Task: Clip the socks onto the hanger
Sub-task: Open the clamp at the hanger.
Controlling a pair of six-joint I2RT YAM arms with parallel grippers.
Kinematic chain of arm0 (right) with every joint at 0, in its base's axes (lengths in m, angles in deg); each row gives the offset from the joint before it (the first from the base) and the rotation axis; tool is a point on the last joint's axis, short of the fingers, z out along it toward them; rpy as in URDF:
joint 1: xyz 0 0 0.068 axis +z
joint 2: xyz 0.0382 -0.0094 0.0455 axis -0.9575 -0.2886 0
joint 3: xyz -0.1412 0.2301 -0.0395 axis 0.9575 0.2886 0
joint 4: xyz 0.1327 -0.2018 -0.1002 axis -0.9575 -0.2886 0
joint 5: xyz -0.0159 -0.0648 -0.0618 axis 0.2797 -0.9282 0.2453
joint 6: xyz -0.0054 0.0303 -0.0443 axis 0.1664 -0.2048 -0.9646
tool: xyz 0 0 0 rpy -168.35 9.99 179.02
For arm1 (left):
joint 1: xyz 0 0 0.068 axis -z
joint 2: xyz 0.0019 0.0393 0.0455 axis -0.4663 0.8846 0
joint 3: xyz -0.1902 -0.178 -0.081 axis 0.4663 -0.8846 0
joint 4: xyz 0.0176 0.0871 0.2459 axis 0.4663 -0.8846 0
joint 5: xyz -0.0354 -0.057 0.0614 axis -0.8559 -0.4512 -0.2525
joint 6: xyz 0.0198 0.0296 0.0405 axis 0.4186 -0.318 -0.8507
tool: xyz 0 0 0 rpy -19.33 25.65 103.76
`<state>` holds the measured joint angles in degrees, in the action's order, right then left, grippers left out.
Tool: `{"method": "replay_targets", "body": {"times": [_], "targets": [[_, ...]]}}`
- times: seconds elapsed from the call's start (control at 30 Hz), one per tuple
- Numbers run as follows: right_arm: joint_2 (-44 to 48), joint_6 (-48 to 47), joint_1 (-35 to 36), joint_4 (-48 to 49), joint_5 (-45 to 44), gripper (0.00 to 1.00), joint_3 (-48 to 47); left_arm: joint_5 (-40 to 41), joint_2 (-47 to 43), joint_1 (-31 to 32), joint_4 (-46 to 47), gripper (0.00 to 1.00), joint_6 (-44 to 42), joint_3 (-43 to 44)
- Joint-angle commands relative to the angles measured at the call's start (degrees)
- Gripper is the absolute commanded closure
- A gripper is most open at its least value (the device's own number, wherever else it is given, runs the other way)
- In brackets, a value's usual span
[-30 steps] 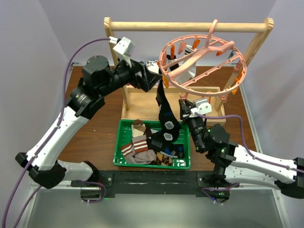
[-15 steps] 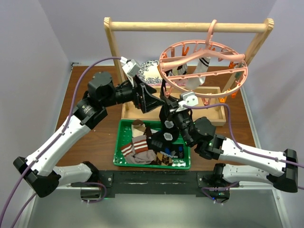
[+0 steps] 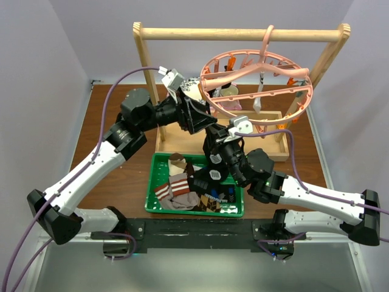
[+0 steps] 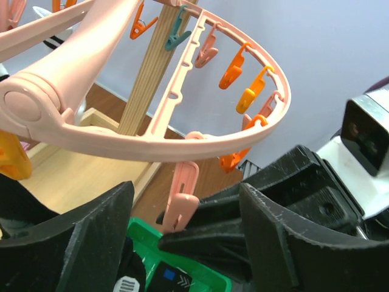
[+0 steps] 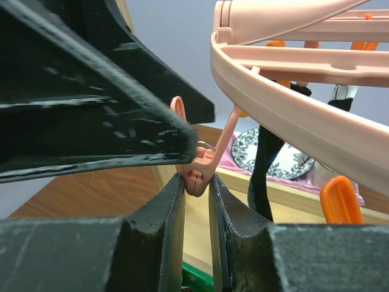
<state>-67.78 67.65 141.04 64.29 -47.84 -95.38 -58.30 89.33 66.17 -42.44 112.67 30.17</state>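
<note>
**A:** At the hanger's (image 4: 152, 145) 7 o'clock rim, seen from above, what has hold of what?

**B:** The right gripper (image 5: 196, 180) has its jaws drawn narrow, pinched on the lower end of a pink clip (image 5: 203, 159) that dangles from the rim. The left gripper (image 4: 184, 193) has its jaws wide, one finger on each side of that same clip, with air showing on both sides.

**A:** And the socks (image 3: 200, 199)?

**B:** Most lie heaped in the green basket (image 3: 194, 213) at 6 o'clock, a brown sock with white stripes (image 3: 176, 185) at the heap's 9 o'clock side. A black sock (image 3: 209, 167) hangs at the middle, just below the right gripper, its lower end over the basket.

**A:** Anything to read?

**B:** The black sock has white patches with dark marks on them, but they are too small to make out.

**A:** Edges, and room to move?

**B:** It is tight. The two grippers meet nose to nose under the rim, which passes just above the right fingers. The hanger's hook sits over the top bar of the wooden rack (image 3: 243, 33) at 12 o'clock, and one rack post stands just behind the left gripper at 11 o'clock. Under the ring there is a wooden tray (image 3: 173, 141) with a patterned plate (image 5: 282, 161) behind it. The basket's near edge lies close to the arms' bases. Brown tabletop (image 3: 130, 188) shows at 9 o'clock, between the basket and the left edge.
</note>
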Motion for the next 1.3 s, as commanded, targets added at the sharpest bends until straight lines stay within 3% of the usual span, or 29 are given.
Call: {"method": "replay_targets", "body": {"times": [0.0,0.13,0.23,0.43,0.53,0.67,0.77,0.9,1.27], "targets": [[1.08,2.06,0.39,0.45,2.45,1.0,-1.0,-0.65,1.49,-0.23,4.97,0.3,2.05,2.63],[1.52,2.41,0.39,0.36,2.45,0.99,-0.82,-0.65,2.28,-0.14,5.15,0.49,1.7,3.16],[2.05,2.41,0.3,0.54,2.45,0.94,-0.39,-0.65,2.63,-0.23,5.06,0.53,1.61,3.6],[4.94,4.52,0.39,0.19,1.39,0.61,2.6,-0.48,2.89,-0.23,4.62,0.56,1.61,4.3],[9.33,5.92,0.3,1.42,1.56,0.51,6.72,-0.74,3.24,-0.31,4.62,0.56,1.79,4.74],[13.47,7.16,0.22,4.67,4.29,0.52,10.16,-1.18,4.03,-0.31,4.36,0.56,1.96,5.53],[12.34,6.72,-0.05,4.23,4.64,0.57,8.68,-1.53,4.3,-0.23,4.44,0.56,2.75,5.71],[11.28,6.37,-0.22,4.23,4.91,0.57,7.88,-1.97,4.3,-0.23,4.71,0.57,3.72,5.18],[15.06,-1.36,-3.21,3.61,2.97,0.41,6.74,0.58,4.56,-0.31,4.71,0.58,3.99,6.84]]}}
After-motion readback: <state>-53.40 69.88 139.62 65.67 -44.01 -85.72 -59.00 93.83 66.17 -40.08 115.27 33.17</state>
